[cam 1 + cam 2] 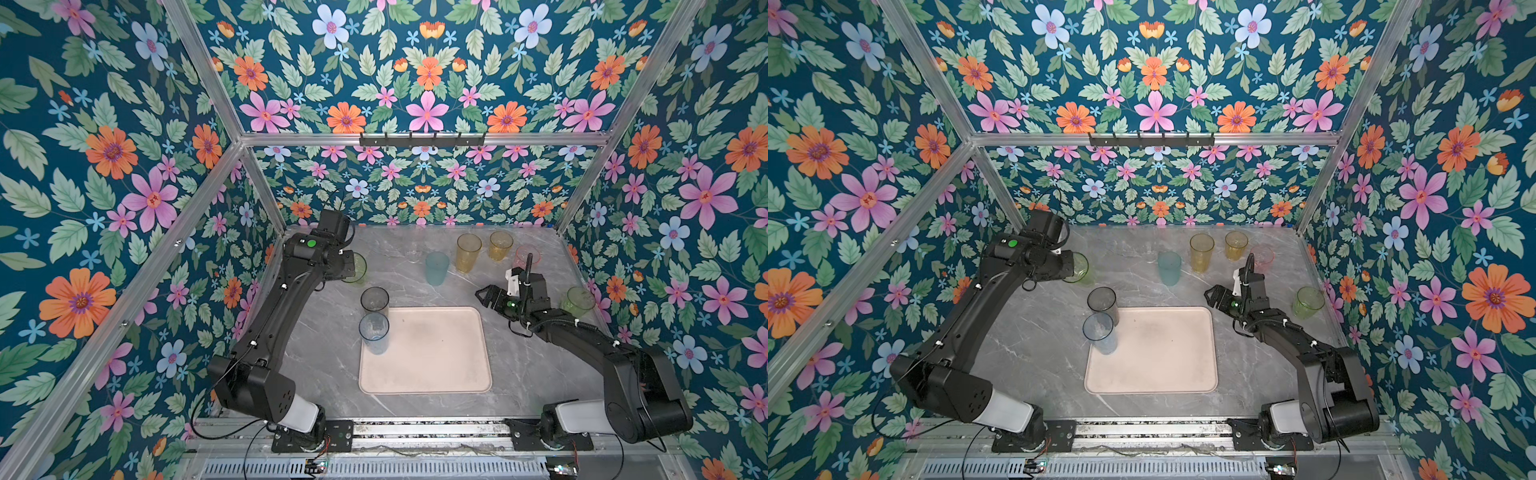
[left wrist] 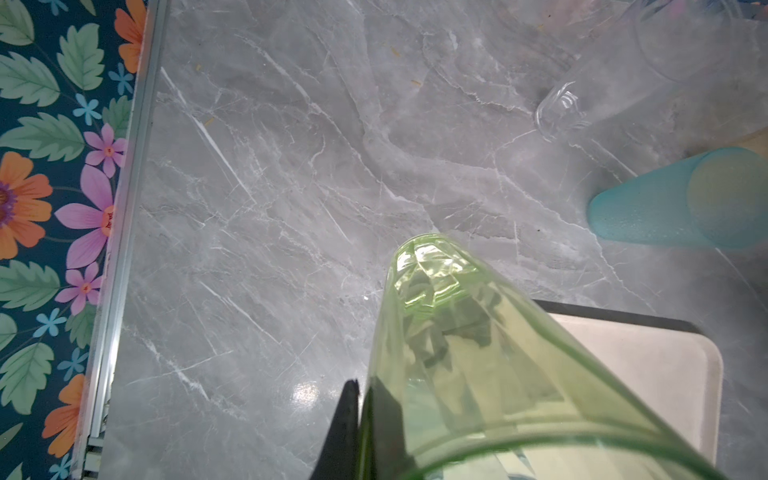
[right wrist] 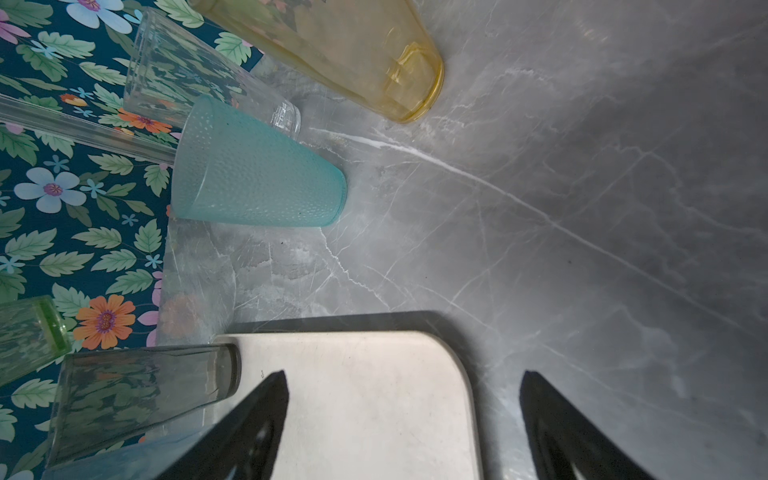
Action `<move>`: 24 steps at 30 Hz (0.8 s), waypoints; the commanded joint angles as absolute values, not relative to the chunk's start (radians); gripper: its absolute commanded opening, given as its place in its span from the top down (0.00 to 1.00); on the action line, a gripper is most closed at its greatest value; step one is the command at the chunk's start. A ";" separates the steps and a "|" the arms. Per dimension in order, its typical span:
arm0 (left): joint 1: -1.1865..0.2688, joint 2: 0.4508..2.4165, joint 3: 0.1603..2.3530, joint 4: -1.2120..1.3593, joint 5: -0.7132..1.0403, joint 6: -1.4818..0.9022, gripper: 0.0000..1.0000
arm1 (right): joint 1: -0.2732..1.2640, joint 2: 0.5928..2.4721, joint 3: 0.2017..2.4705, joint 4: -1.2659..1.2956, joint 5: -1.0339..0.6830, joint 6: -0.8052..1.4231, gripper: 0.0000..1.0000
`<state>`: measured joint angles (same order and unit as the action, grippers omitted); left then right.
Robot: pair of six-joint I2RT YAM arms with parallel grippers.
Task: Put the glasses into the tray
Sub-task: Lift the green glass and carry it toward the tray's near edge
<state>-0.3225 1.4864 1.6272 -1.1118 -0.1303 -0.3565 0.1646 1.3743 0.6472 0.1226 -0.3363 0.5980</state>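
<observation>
Glasses: green tumbler (image 2: 457, 353) clamped by its wall in the left gripper (image 2: 365, 411), at the far left of the table (image 1: 519, 374).
Pale blue tumbler (image 1: 374, 332) stands inside the left edge of the tray (image 1: 428, 365); grey tumbler (image 1: 374, 300) stands at its far left corner. Right gripper (image 3: 403, 395) is spread wide and empty by the tray's far right corner.

A pale blue translucent tumbler (image 1: 374, 332) stands upright inside the left rim of the flat pale pink rectangular tray (image 1: 432, 365), a smoky grey tumbler (image 1: 374, 300) at its far left corner. Beyond the tray stand a clear tumbler (image 1: 413, 250), teal tumbler (image 1: 437, 269), tall amber tumbler (image 1: 468, 252), short amber tumbler (image 1: 500, 245) and pink tumbler (image 1: 527, 254). A green tumbler (image 1: 360, 270) is off its far left, a second green tumbler (image 1: 577, 301) to its right.
</observation>
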 commanded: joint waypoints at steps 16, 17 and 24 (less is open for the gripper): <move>-0.322 1.324 1.520 -1.297 -0.224 -0.393 1.00 | 0.166 1.377 0.655 0.123 -0.330 0.602 0.12; -0.322 1.313 1.510 -1.313 -0.226 -0.397 1.00 | 0.166 1.378 0.655 0.123 -0.331 0.601 0.12; -0.325 1.215 1.418 -1.392 -0.198 -0.421 1.00 | 0.166 1.389 0.657 0.130 -0.330 0.602 0.12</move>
<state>-0.3225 1.2381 1.4399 -1.3357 -0.2058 -0.3996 0.1646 1.3827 0.6472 0.1226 -0.3363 0.5980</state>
